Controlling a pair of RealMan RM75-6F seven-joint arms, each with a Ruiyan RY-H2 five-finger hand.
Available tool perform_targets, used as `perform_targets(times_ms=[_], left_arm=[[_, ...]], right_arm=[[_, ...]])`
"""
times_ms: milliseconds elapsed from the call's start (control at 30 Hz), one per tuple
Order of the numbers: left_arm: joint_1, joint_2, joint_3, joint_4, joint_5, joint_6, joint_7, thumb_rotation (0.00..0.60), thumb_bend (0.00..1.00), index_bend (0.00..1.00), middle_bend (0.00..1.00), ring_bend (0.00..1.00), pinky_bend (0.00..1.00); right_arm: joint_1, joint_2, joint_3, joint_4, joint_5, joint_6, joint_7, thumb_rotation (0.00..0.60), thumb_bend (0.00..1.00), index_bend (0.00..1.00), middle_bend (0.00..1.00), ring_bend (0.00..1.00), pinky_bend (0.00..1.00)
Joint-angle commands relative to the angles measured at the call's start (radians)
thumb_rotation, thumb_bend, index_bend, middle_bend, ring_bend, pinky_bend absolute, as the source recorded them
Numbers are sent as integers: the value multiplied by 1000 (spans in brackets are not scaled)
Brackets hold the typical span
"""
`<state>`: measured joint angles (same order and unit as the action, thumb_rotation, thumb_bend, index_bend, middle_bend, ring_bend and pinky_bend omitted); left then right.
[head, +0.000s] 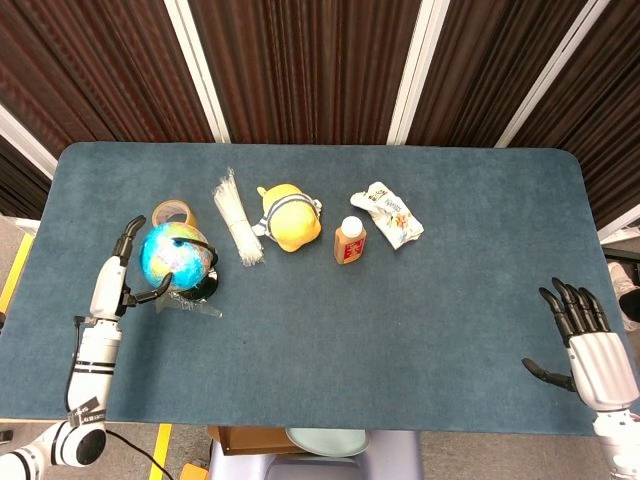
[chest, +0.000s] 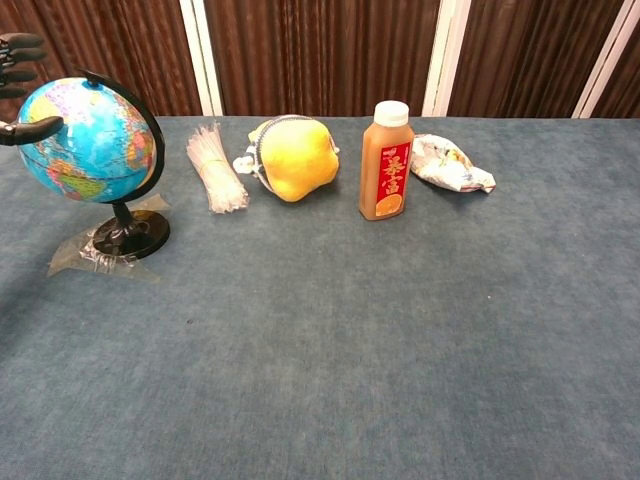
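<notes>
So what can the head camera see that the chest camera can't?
Only the head view shows the right hand open at the table's near right edge, and the tape roll behind the globe. Only the chest view shows the juice bottle's red label face-on. Both show the left hand spread by the globe, the yellow plush and the snack packet.

Only legible marking: red label on the orange juice bottle with white cap (chest: 386, 160), large white Chinese characters running vertically, too small to read reliably. Blue desk globe on black stand (chest: 85, 141) has map print, wording unreadable. Crumpled white snack packet (chest: 450, 165): print illegible.
</notes>
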<state>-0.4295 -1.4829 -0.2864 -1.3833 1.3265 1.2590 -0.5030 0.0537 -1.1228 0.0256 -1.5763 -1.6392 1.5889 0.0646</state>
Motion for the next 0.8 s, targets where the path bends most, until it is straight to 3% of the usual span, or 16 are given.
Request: perform_targets(times_ms=[33, 800], left_arm=[[1, 3, -2, 3, -5, -1, -2, 600, 326, 0, 0, 0, 0], [6, 10, -13, 71, -56, -34, -55, 600, 334, 0, 0, 0, 0]], right_arm=[[0, 0, 1, -1, 1, 0, -3, 600, 179, 0, 0, 0, 0], [-3, 0, 2, -7, 5, -6, -19, 600, 179, 0, 0, 0, 0]])
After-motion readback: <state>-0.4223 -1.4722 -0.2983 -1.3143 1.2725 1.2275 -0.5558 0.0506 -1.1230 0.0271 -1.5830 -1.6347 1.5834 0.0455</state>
